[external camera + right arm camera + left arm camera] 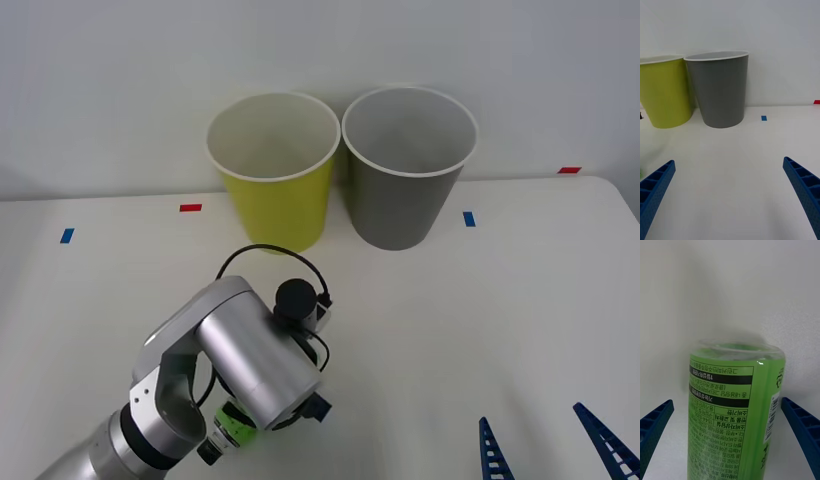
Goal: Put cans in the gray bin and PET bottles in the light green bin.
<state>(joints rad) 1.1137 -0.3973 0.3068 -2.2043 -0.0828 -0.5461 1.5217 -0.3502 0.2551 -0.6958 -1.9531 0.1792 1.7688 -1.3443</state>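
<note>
The PET bottle (735,416), with its bright green printed label, lies on the white table between the blue fingers of my left gripper (727,405). The jaws are open, with a gap on each side of the bottle. In the front view the left arm (250,360) hangs over the bottle (233,427) near the table's front left. The light green bin (275,185) and the gray bin (405,180) stand side by side at the back of the table. My right gripper (532,417) is open and empty at the front right. Cans are out of view.
Small blue and red tape marks (469,218) dot the table near the back edge. A white wall rises right behind the bins. In the right wrist view, bare tabletop (733,150) stretches from the right gripper (729,163) to the gray bin (720,90).
</note>
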